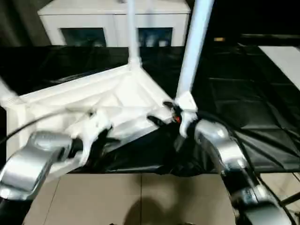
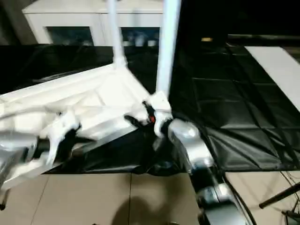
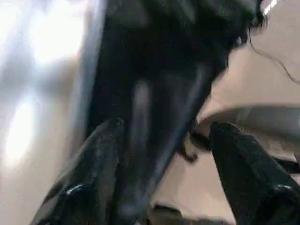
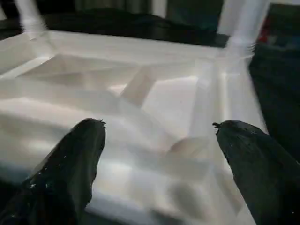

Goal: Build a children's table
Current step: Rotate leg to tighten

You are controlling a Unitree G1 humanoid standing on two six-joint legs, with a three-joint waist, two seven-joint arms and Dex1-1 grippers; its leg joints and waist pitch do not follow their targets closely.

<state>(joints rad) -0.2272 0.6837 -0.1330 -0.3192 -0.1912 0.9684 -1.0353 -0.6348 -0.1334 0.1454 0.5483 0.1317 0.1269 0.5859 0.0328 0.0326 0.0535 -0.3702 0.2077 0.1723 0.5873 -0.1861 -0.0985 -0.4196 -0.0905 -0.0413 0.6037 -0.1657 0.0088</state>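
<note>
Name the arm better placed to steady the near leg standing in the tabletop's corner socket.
Right. The right gripper sits at the base of that leg, fingers apart, facing the tabletop. The left gripper is farther off, at the near edge.

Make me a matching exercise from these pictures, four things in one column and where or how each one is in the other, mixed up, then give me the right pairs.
Things:
1. tabletop
2. near leg
3. white cabinet
4. right gripper

States or places:
A. behind the black-covered work table
B. open, over the ribbed underside
C. upright in a corner socket
D. lying upside down on the black cover

Pairs: 1-D, 2-C, 3-A, 4-B
</note>
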